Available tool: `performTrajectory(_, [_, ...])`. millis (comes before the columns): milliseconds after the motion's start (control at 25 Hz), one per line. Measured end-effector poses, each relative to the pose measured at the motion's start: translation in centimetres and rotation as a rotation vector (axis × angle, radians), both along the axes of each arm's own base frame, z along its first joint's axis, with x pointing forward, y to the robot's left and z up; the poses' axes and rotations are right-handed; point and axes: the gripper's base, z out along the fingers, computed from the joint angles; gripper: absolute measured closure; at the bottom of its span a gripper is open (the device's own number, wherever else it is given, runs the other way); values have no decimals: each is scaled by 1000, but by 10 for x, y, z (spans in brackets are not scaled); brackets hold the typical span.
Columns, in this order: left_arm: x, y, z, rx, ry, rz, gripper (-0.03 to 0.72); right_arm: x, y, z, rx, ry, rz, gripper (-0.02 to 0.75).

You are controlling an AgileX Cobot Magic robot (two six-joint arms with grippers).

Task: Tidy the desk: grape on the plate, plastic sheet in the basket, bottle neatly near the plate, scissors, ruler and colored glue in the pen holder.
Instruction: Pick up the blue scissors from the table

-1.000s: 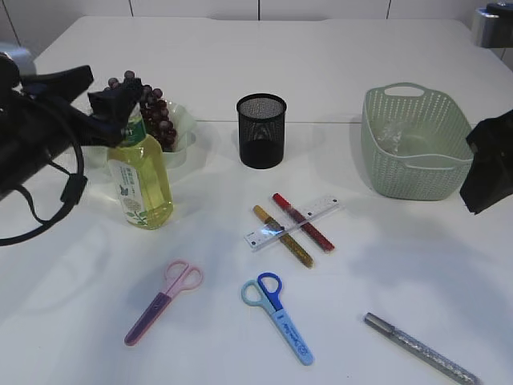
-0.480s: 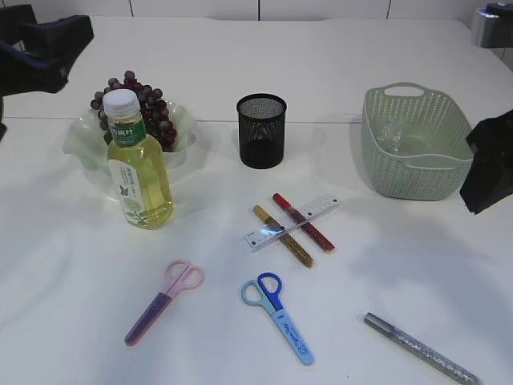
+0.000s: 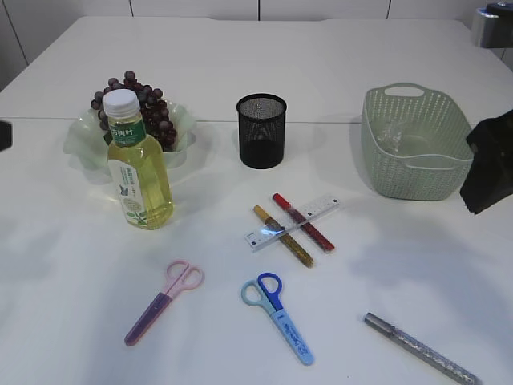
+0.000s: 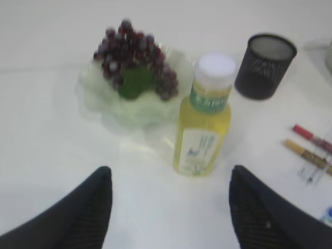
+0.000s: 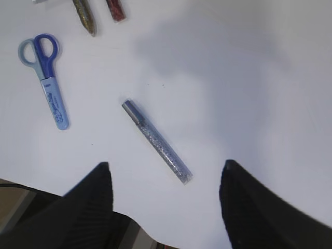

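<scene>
Grape [image 3: 144, 108], sheet and bottle steps looked done. Grape bunch sat on the plate [image 3: 80, 140], plastic sheet [image 3: 393, 132] lay crumpled in the basket [image 3: 417, 172], bottle [image 3: 140, 172] stood upright just in front of the plate, touching nothing else.

Stationery was the step in hand, not yet begun. Pen holder [image 3: 261, 130] stood mid-counter, contents not visible. Ruler [image 3: 292, 222] lay crossed over the yellow glue stick [image 3: 282, 235] and red glue stick [image 3: 303, 221]. Pink scissors [image 3: 164, 301] and blue scissors [image 3: 277, 316] lay flat nearer the front edge, silver glue stick [image 5: 157, 141] apart at front right.

Left gripper [image 4: 168, 207]: jaws wide apart, empty, above bare counter [image 3: 240, 56] in front of the bottle, touching nothing. Right gripper [image 5: 163, 207]: jaws equally wide, empty, above the silver glue stick, clear of it.

Next move, my read: left arm down on the pink scissors, jaws across their narrow width; a flat, thin item needs a low pinch. Ruler must be lifted before the two sticks under it.
</scene>
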Motion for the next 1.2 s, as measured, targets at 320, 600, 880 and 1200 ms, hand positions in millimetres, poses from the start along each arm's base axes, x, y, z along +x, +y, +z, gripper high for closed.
performTrajectory(320, [-33,2,-19,-43,491,45,196,2,1,1,7,-23,-2,231])
performTrajectory(600, [-27,-6,-30,-5,652,-26,198,3,1,1,8,-39,24,231])
performTrajectory(880, [-6,-15,-62,19,892,-37,197,1,6,1,66,-15,30,231])
performTrajectory(1200, [2,-18,-57,10,887,-41,198,1,19,-2,142,26,49,231])
